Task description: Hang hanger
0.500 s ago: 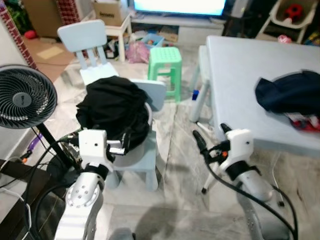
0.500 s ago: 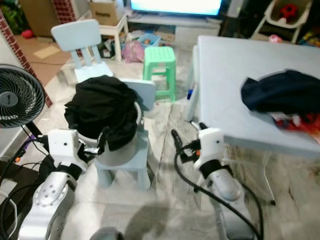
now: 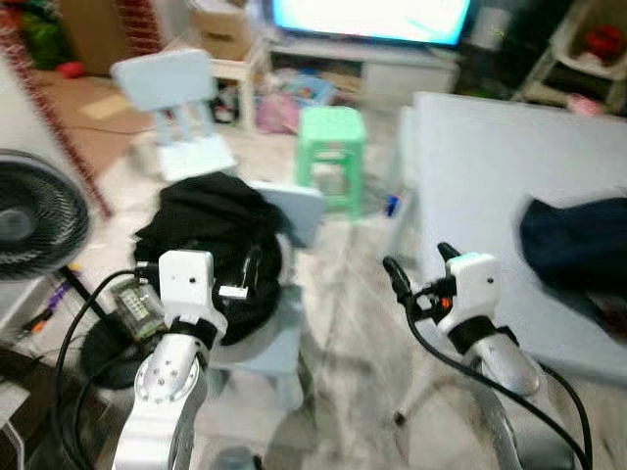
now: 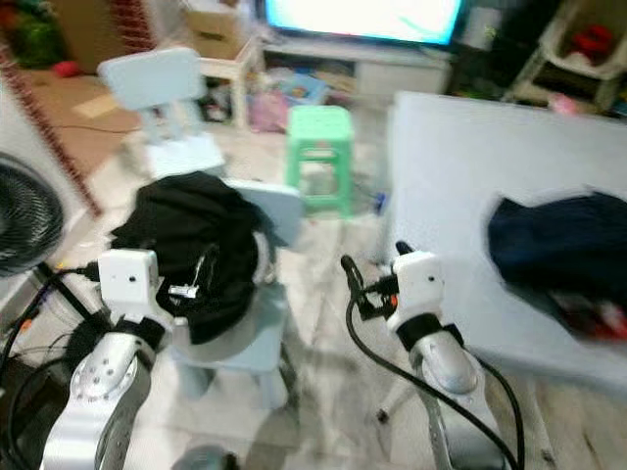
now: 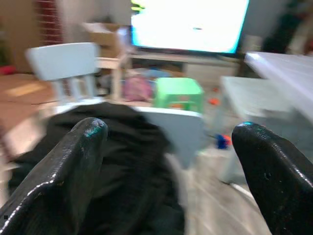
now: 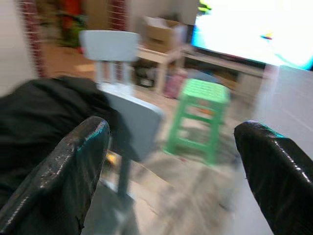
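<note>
Left eye view: approach step, both grippers empty and wide apart.
Your left gripper (image 3: pixel 245 279) hovers by the black garment (image 3: pixel 211 230) heaped on the chair (image 3: pixel 294 196); your right gripper (image 3: pixel 416 269) hangs beside the table (image 3: pixel 470 147). You cannot make out a hanger in this blur; I judge you must find it first, then reach.
</note>
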You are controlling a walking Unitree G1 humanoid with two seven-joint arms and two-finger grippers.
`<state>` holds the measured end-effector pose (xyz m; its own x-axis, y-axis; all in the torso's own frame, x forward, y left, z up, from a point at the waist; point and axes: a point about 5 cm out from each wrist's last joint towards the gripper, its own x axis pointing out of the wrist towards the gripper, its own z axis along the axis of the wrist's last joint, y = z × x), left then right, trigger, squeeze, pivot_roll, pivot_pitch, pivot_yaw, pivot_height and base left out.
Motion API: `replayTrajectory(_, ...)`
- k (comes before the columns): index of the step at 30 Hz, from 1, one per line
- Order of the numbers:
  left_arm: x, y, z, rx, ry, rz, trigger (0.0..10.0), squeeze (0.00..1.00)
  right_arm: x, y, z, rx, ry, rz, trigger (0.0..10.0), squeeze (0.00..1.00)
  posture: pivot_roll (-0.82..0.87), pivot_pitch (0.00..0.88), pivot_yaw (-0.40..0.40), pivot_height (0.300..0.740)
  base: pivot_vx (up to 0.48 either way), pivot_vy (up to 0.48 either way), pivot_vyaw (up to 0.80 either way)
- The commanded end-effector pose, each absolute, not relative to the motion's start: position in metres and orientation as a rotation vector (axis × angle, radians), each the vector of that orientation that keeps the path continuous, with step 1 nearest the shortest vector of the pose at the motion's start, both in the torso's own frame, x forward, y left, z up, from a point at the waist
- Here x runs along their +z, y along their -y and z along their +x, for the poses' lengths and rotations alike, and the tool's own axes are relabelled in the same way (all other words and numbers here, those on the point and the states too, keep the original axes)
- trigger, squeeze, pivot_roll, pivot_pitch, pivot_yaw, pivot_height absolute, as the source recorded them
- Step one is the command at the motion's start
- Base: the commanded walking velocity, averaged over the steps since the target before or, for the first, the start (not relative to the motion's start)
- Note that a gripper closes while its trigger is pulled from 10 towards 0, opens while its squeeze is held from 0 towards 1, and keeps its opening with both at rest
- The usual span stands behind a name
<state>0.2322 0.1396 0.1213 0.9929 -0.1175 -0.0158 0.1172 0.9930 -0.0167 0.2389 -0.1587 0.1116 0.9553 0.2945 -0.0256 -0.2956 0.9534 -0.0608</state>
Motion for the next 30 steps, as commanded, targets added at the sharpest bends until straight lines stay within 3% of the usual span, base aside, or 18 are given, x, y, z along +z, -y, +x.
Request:
replayTrajectory(1,0.121,-0.146,0.233,-0.093,-0.019,-0.002,10.0,0.00,0.115,0.152,0.241,0.324,0.003,-0.056,10.0,0.00,0.04,0.022,-0.064,0.740,0.428,0.000,0.70)
replayTrajectory(15,0.119,-0.146,0.237,-0.074,-0.035,-0.009,10.0,0.00,0.114,0.153,0.245,0.314,-0.001,-0.050,10.0,0.00,0.05,0.012,-0.062,0.740,0.408,0.184,0.06)
replayTrajectory(30,0.113,-0.151,0.244,-0.013,-0.113,0.037,10.0,0.00,0.112,0.152,0.253,0.313,0.005,-0.054,10.0,0.00,0.06,0.000,-0.061,0.740,0.000,0.000,0.00)
